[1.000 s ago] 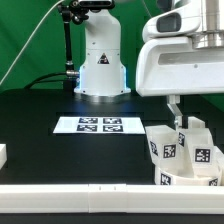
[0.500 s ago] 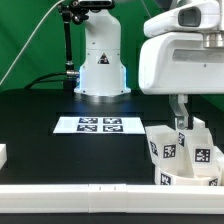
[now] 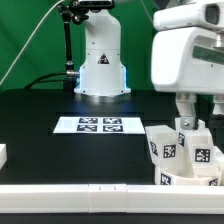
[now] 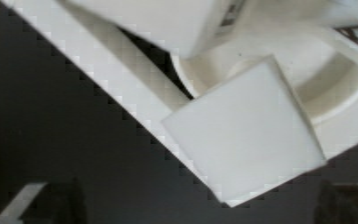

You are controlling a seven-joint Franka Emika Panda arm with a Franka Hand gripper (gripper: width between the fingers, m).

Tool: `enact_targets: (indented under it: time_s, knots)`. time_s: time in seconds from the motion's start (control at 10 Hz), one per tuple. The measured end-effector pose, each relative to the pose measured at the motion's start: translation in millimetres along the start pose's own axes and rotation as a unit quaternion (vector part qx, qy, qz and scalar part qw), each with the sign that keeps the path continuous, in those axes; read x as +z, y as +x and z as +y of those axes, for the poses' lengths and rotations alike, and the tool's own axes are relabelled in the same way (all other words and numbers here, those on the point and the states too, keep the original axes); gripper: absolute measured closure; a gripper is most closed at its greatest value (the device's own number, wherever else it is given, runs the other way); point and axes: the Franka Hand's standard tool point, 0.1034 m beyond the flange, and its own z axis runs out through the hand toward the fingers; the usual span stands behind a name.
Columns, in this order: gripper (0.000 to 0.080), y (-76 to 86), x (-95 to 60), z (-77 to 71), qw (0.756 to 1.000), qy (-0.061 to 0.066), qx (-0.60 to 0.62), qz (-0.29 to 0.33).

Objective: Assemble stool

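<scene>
Several white stool legs with black-and-white tags stand bunched at the front of the exterior view's right: one point(image 3: 160, 148), another point(image 3: 202, 150). The lower white part among them point(image 3: 186, 180) looks like the round seat. My gripper point(image 3: 184, 108) hangs just above the bunch, its fingers pointing down. In the wrist view a flat white leg face point(image 4: 247, 135) fills the middle, with the curved seat rim point(image 4: 336, 90) behind it. My gripper point(image 4: 185, 205) is open, its dark fingers point(image 4: 25, 200) wide apart, and holds nothing.
The marker board point(image 3: 100, 125) lies mid-table before the robot base point(image 3: 100, 70). A long white border rail point(image 3: 90, 197) runs along the front edge and shows as a diagonal band in the wrist view point(image 4: 96, 55). A small white block point(image 3: 3, 155) sits at the exterior view's left.
The wrist has turned, and the gripper still sits over the bunched legs. The parts have not moved.
</scene>
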Motion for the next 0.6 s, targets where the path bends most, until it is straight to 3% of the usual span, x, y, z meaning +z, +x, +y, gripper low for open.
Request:
enact_targets:
  time_s: [0.3,0.4,0.6]
  knots:
    - [0.015,2.6,-3.9,-4.5,0.999,0.014,0.023,-0.02]
    - [0.015,-0.3,-4.3,-10.9,0.998,0.026,0.037,-0.049]
    - [0.015,-3.0,-4.6,-16.5,0.993,0.037,0.042,-0.103]
